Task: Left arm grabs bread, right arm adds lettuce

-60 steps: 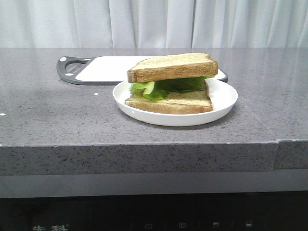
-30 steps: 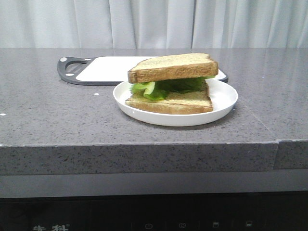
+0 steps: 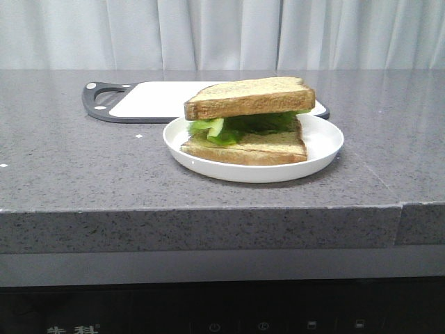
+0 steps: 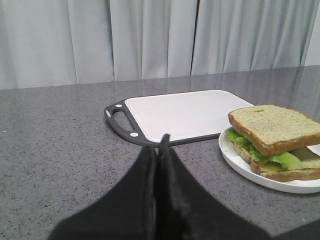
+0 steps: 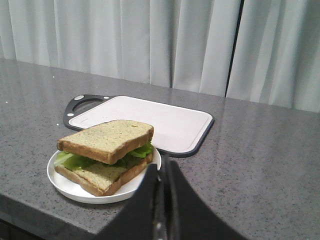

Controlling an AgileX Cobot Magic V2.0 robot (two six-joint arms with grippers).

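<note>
On the grey stone counter [image 3: 83,167], a white cutting board [image 3: 163,99] with a black rim and handle lies at the plate's 11 o'clock, its near edge just behind the white plate [image 3: 327,149]. On the plate the bread [image 3: 250,96] sits on top of the lettuce [image 3: 240,126], which lies on a lower slice [image 3: 254,149]; green ruffles stick out at the stack's 9 o'clock. A pale curtain [image 3: 222,31] hangs behind.

The left gripper [image 4: 161,150] has its fingers pressed together on nothing, apart from the plate. The right gripper [image 5: 162,172] is likewise closed and empty, away from the plate.
</note>
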